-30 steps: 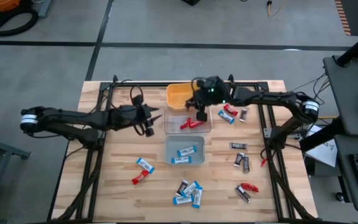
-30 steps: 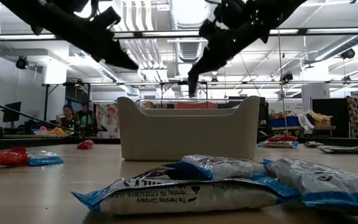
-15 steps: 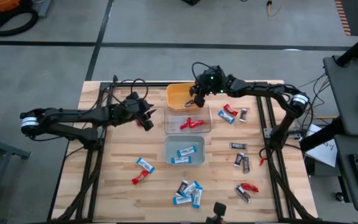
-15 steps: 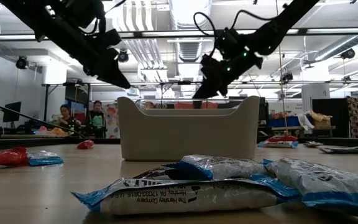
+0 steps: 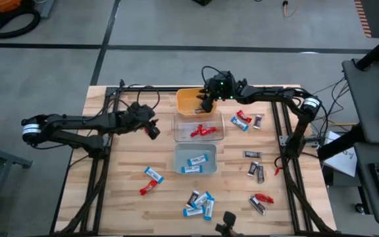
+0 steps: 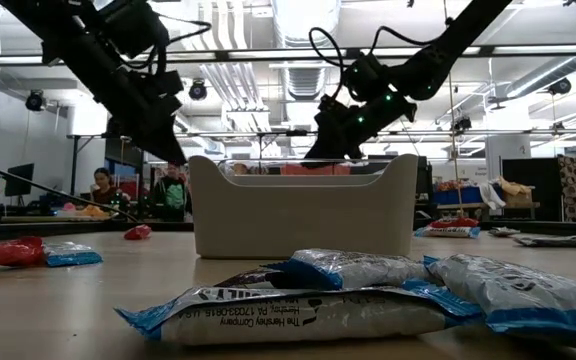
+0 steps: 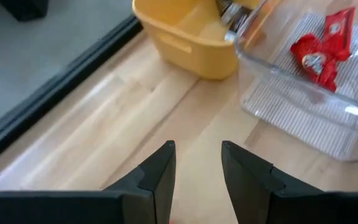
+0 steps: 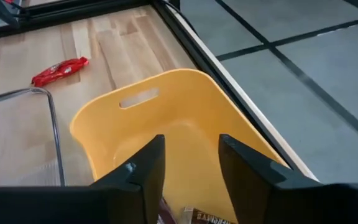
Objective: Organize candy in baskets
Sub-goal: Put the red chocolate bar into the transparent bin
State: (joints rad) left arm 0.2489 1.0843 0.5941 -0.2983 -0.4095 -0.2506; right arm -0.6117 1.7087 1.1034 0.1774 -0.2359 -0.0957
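Observation:
Three baskets stand in a row down the table's middle: yellow (image 5: 188,100) farthest, clear (image 5: 199,126) holding red candy (image 5: 204,130), grey-blue (image 5: 195,159) holding blue-and-white candy. My right gripper (image 8: 191,162) hangs open over the yellow basket (image 8: 166,124). A dark brown candy (image 8: 199,216) lies below its fingers in that basket. My left gripper (image 7: 197,168) hovers part open over a red candy on the wood, left of the clear basket (image 7: 303,93), with nothing between its fingers.
Loose candy lies on the wood: a blue one (image 5: 153,174) and a red one (image 5: 148,189) at near left, a cluster (image 5: 199,203) at the near edge, and several at right (image 5: 255,164). Black frame rails (image 5: 104,171) run along both sides.
My right gripper has gone from above the clear basket toward the far edge, over the yellow basket, and has opened there. My left gripper has drawn back a little toward the table's left edge.

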